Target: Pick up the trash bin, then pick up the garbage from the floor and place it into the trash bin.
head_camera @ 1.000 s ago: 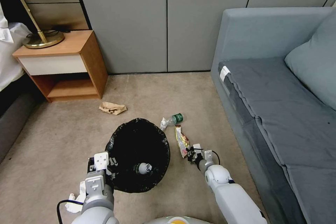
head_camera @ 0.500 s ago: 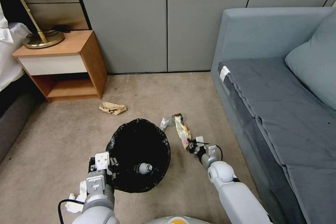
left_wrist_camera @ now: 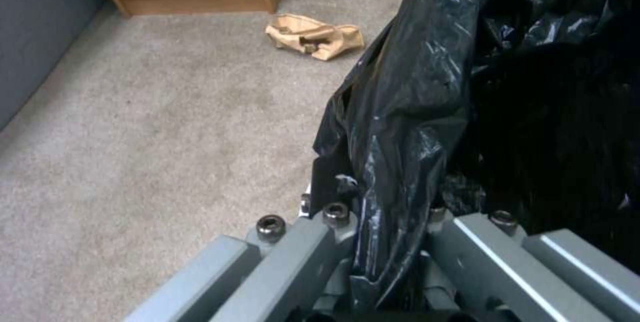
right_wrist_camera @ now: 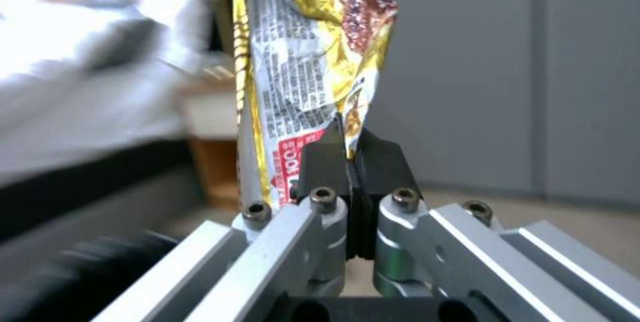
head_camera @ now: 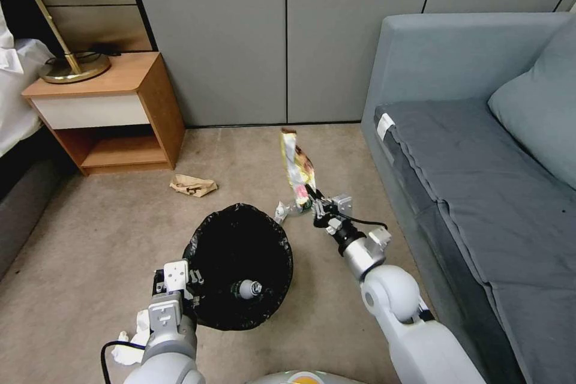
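The trash bin (head_camera: 240,252), lined with a black bag, hangs off the carpet in my left gripper (head_camera: 185,289), which is shut on its left rim. The left wrist view has the fingers clamped on the bag liner (left_wrist_camera: 400,112). A small bottle (head_camera: 247,289) lies inside the bin. My right gripper (head_camera: 315,205) is raised to the right of the bin and shut on a foil snack wrapper (head_camera: 296,165) that stands up above it. In the right wrist view the black pads (right_wrist_camera: 320,162) pinch the wrapper's (right_wrist_camera: 300,62) lower end. Another bottle (head_camera: 287,211) lies on the floor behind.
Crumpled brown paper (head_camera: 193,185) (left_wrist_camera: 313,42) lies near the wooden nightstand (head_camera: 114,108), which carries a brass lamp (head_camera: 75,66). White tissue (head_camera: 129,345) sits by my left arm. A grey sofa (head_camera: 480,180) fills the right side; grey wall panels close the back.
My right gripper has lifted the wrapper off the carpet, rising and moving away from me, and the wrapper now stands upright. The left arm and bin have stayed still.
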### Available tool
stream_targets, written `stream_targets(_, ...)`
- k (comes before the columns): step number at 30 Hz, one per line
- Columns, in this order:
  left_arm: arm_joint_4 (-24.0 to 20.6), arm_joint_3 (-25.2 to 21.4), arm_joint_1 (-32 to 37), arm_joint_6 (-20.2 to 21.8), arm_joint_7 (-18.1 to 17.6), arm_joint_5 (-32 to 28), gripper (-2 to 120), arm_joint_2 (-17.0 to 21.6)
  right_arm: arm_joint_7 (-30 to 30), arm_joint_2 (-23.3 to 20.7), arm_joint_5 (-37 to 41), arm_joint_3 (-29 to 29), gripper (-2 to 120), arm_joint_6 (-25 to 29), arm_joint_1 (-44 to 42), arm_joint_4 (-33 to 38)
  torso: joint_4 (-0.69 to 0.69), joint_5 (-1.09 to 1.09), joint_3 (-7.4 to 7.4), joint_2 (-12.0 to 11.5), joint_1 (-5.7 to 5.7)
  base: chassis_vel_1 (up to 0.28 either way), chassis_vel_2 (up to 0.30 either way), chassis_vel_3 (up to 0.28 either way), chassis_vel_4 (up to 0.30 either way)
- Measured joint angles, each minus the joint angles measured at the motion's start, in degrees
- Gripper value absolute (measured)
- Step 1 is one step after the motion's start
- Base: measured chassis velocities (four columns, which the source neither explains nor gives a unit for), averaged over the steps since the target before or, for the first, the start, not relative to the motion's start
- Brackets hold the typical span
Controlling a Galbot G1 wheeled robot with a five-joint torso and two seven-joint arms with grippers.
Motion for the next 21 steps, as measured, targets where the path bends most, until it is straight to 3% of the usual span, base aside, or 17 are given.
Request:
stream_targets(5,0.20,0.06,-0.26,0.00,0.03,-0.07,0,0.00,-3.67,-1.77,-3.13,-3.01,0,2.27,-4.98,6.36,0.01,0.00,0.00,0.00,0.00,0.000,0.000,0.000,0.000)
stream_targets(21,0.46,0.64,-0.85,0.00,0.08,-0.21,0,-0.07,-6.24,-3.43,-9.00,-5.72,0,6.03,-10.58,3.48,0.01,0.00,0.01,0.00,-0.01,0.000,0.000,0.000,0.000)
